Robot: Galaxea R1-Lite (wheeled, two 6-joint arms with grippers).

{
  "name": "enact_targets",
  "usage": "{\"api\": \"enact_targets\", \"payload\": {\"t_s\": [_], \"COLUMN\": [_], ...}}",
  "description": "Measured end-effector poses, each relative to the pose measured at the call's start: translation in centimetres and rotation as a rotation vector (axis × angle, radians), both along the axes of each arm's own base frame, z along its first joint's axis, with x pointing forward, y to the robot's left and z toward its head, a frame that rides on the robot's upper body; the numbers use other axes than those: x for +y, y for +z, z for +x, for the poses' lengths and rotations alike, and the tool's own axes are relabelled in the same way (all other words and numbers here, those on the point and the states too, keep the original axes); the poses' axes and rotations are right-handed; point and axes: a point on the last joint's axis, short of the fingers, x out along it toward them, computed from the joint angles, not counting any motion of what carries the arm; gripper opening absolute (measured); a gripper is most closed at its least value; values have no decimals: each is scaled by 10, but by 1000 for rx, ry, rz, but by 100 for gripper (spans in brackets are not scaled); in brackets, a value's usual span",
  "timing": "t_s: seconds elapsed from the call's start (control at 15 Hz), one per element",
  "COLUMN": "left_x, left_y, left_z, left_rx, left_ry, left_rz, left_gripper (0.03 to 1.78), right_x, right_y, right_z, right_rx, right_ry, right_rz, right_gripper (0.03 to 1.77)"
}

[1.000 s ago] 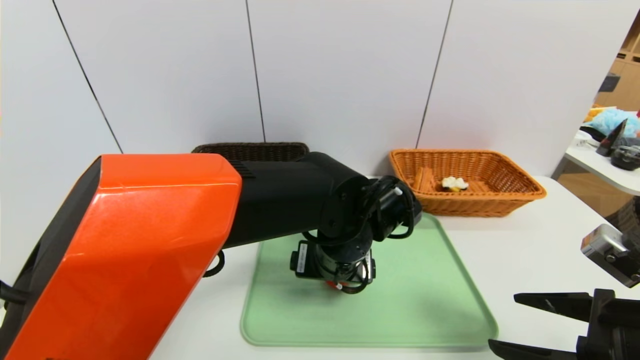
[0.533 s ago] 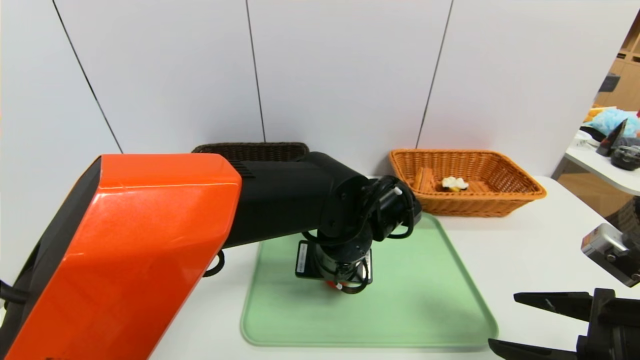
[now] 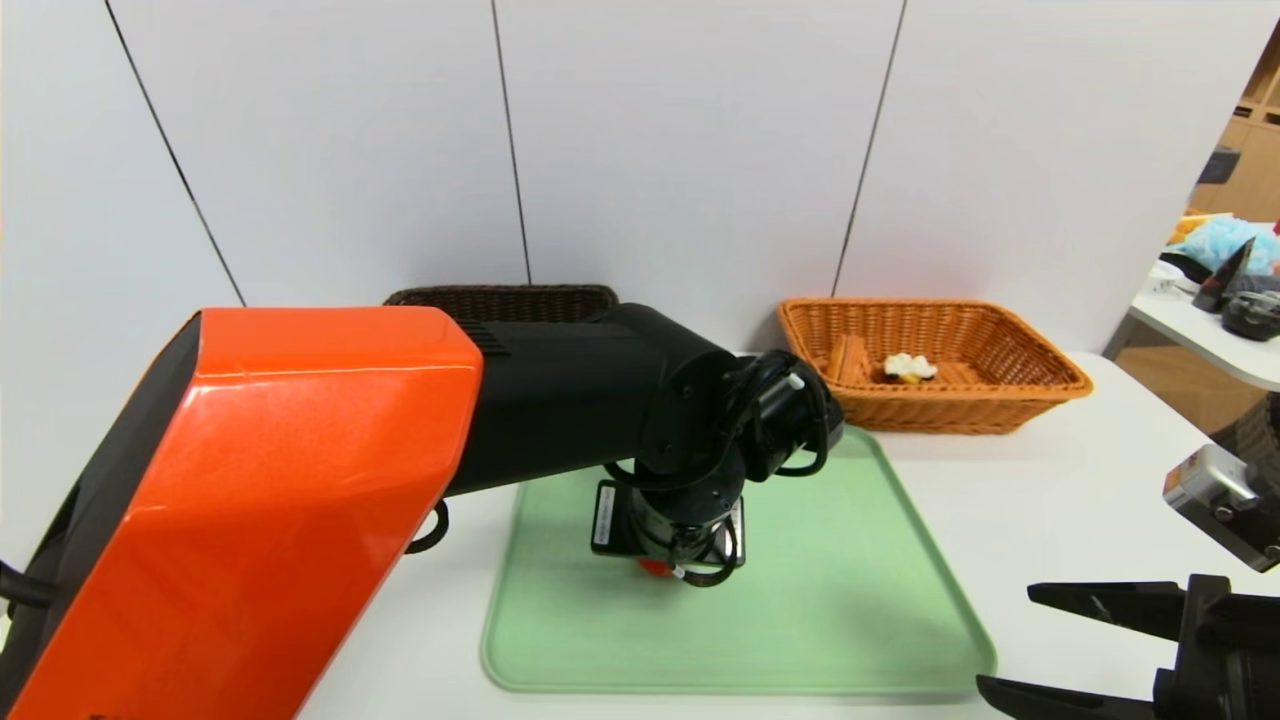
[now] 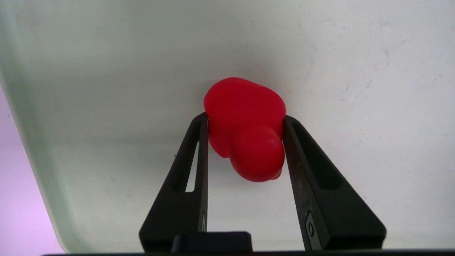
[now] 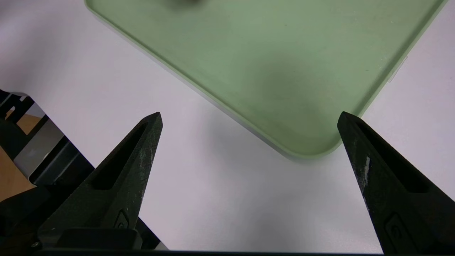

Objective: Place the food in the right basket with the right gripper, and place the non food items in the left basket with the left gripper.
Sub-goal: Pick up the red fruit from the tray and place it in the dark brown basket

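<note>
My left gripper (image 4: 245, 117) points down at the green tray (image 3: 850, 560) and is shut on a non food item, the small red toy (image 4: 245, 128); both fingers press its sides. In the head view only a sliver of the red toy (image 3: 652, 567) shows under the left wrist. The food (image 3: 908, 368), a waffle wedge with white cream, lies inside the right basket (image 3: 940, 415), orange-tan wicker at the back right. The left basket (image 3: 500, 300), dark brown, is mostly hidden behind the left arm. My right gripper (image 3: 1010, 640) hangs open and holds nothing at the table's front right.
The left arm's orange and black shell (image 3: 300, 480) fills the left of the head view. In the right wrist view a corner of the green tray (image 5: 284, 53) lies ahead of the right gripper (image 5: 249, 115) over white table (image 5: 213, 199). A side table with clutter (image 3: 1230, 290) stands far right.
The left gripper's fingers have closed in onto the red toy, and the wrist has stayed in place. The right arm has not moved.
</note>
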Motion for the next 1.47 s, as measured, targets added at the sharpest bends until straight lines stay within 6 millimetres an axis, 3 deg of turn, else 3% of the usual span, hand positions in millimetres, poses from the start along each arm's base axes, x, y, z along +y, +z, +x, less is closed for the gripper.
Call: {"api": "enact_targets", "payload": {"t_s": [0.27,0.6,1.13,1.47], "left_x": [7,38,125,173], "left_y": [15,48,116,130], "left_z": [-1,12,44,80], "left_rx": [-21,-74,-263,-380], "left_ry": [9,77,207,274], "left_rz": [-29,-85,-205,-263], "left_gripper": [61,57,54,51], "right_x": [0,-1,-1,-1], "right_y": [-1,0,-1,-5], "right_z": [0,-2,-2,-4], "right_rx": [2,-1,-2,11], "right_ry": [1,0,0,1], "right_rz": [0,1,1,-3], "right_gripper": [170,170,170,170]}}
